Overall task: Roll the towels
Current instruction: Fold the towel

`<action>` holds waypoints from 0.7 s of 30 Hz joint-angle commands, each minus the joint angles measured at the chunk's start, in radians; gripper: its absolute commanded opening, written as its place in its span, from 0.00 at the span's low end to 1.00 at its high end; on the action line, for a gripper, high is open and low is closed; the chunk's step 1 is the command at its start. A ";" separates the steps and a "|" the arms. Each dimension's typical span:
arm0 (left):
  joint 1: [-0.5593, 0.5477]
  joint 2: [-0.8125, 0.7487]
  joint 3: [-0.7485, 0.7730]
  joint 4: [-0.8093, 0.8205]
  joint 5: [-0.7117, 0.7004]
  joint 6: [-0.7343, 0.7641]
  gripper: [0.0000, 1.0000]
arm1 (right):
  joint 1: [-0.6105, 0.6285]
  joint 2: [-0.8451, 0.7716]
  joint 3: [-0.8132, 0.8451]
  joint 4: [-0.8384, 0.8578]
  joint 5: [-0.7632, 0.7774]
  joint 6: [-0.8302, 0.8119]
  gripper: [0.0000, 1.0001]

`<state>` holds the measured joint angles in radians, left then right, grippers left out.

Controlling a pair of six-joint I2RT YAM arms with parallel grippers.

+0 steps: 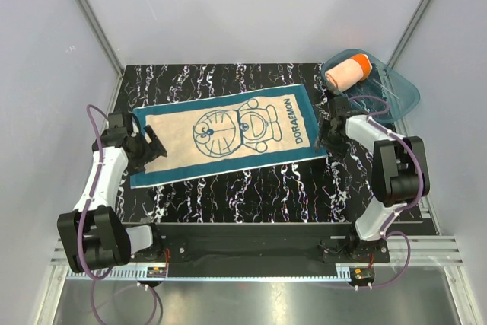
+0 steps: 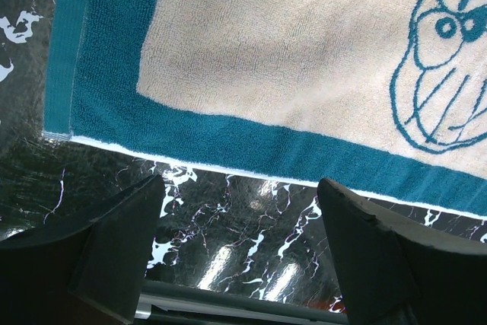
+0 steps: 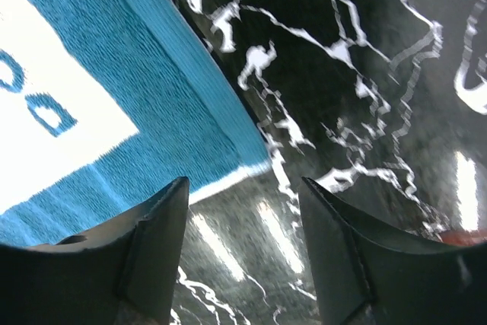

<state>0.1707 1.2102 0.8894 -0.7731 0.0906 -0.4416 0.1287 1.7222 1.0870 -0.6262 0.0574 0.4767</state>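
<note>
The black white-veined marble-pattern tabletop (image 1: 228, 195) is carrying a teal-bordered cream cloth towel (image 1: 228, 131), lying spread flat and slightly askew. A translucent teal plastic tub (image 1: 399, 97) is sitting at the far right corner.

Cropped by the left wrist view's top and right edges: the teal towel (image 2: 251, 51), its printed face (image 2: 449, 74) sliced off partway. Cropped again at the right wrist view's left edge, only fragments of blue lettering (image 3: 46, 116) showing. Too small to read from above: the print on the rolled orange towel (image 1: 346, 72) at the translucent tub (image 1: 405, 95).
</note>
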 commanded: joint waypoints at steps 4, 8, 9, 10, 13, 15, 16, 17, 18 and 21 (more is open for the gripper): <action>0.006 -0.026 -0.007 0.015 -0.018 0.001 0.88 | 0.000 0.053 0.002 0.091 -0.024 0.008 0.62; 0.010 -0.028 -0.010 0.018 -0.015 0.001 0.88 | 0.000 0.089 0.014 0.103 -0.001 -0.001 0.52; 0.009 -0.026 -0.009 0.017 -0.017 0.001 0.88 | 0.000 0.094 0.017 0.103 -0.001 -0.003 0.49; 0.009 -0.024 -0.009 0.017 -0.017 0.001 0.88 | -0.001 0.099 0.020 0.103 0.001 -0.004 0.47; 0.013 -0.028 -0.007 0.002 -0.047 -0.015 0.88 | 0.000 0.097 0.021 0.108 -0.005 -0.006 0.29; 0.061 -0.029 -0.015 -0.017 -0.063 -0.063 0.90 | 0.000 0.083 0.011 0.111 -0.022 -0.006 0.16; 0.103 -0.029 -0.045 -0.015 -0.022 -0.074 0.90 | 0.000 0.076 0.007 0.112 -0.028 -0.006 0.12; 0.207 -0.031 -0.068 -0.009 0.083 -0.083 0.90 | 0.000 0.053 -0.005 0.111 -0.039 -0.006 0.09; 0.251 -0.025 -0.081 0.004 0.125 -0.094 0.89 | 0.000 0.037 -0.013 0.109 -0.042 -0.004 0.02; 0.334 0.000 -0.086 -0.005 0.170 -0.092 0.88 | -0.001 -0.029 -0.029 0.102 -0.044 -0.010 0.00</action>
<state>0.4530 1.2079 0.8116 -0.7753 0.1574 -0.5076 0.1287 1.7641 1.0756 -0.5274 0.0315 0.4702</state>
